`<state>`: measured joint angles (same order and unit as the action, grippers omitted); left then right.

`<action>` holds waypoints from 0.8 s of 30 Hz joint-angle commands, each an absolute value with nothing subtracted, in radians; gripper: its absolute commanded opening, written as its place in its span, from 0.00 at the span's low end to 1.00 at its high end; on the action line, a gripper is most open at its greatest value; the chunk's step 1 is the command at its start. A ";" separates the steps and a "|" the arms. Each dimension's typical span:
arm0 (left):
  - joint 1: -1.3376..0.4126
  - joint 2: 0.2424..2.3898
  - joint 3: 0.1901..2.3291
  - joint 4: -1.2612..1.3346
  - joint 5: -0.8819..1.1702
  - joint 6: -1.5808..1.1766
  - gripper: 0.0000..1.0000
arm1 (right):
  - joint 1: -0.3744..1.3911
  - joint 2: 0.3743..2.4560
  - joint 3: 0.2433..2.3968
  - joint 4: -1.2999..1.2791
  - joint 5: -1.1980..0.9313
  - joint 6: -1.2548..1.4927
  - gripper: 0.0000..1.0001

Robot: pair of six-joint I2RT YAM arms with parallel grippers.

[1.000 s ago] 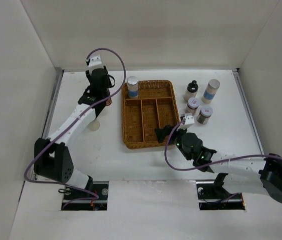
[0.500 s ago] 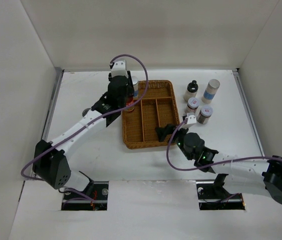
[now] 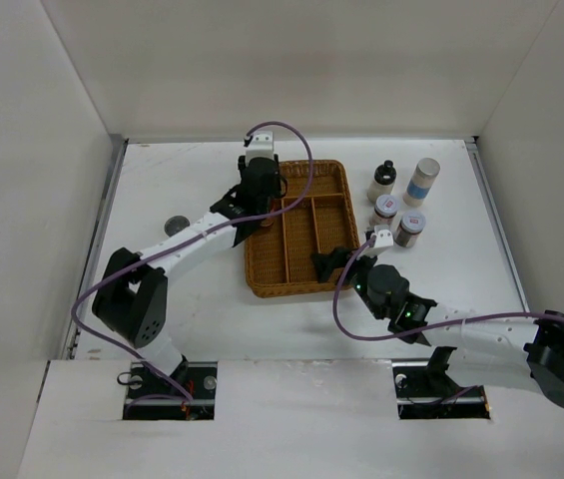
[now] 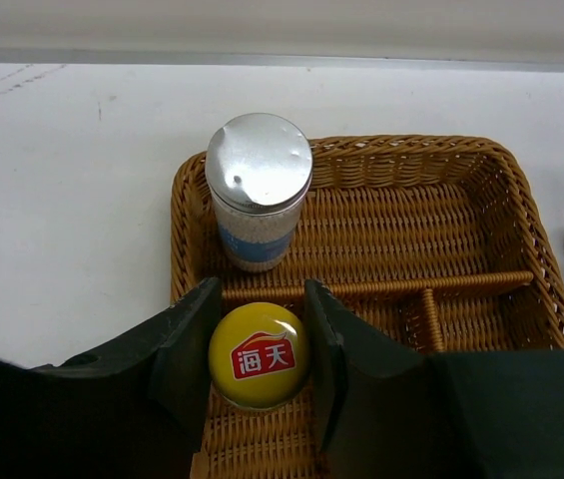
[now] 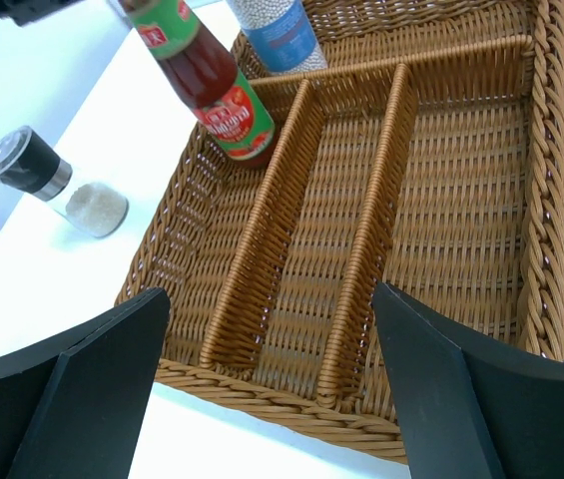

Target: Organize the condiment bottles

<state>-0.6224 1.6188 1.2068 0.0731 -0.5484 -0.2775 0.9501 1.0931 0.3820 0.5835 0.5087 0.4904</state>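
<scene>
Left gripper (image 4: 259, 334) is pinched on the yellow-capped red sauce bottle (image 4: 259, 356), which is tilted with its base in an outer long slot of the brown wicker divided tray (image 4: 441, 230). A silver-lidded blue-banded jar (image 4: 259, 200) stands just ahead of the fingertips, across the divider. Right gripper (image 5: 267, 297) is spread and holds nothing, with the tray directly ahead of it.

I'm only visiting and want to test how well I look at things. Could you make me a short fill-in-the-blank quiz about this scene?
The left gripper is closed on a sauce bottle with a ____ cap.
Right of the wicker tray stand ____ bottles on the table.
The right gripper hovers at the tray's near edge with its jaws ____.
Missing words: yellow; four; open.
</scene>
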 commanded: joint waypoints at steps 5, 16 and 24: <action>-0.628 1.602 1.197 0.259 -0.571 -0.325 0.26 | 0.947 1.094 0.391 0.614 0.512 0.500 0.90; -0.633 1.511 1.098 0.304 -0.608 -0.327 0.73 | 0.941 1.083 0.382 0.624 0.519 0.500 0.91; -0.621 1.140 0.899 0.189 -0.708 -0.333 0.90 | 0.924 1.063 0.374 0.617 0.523 0.502 0.91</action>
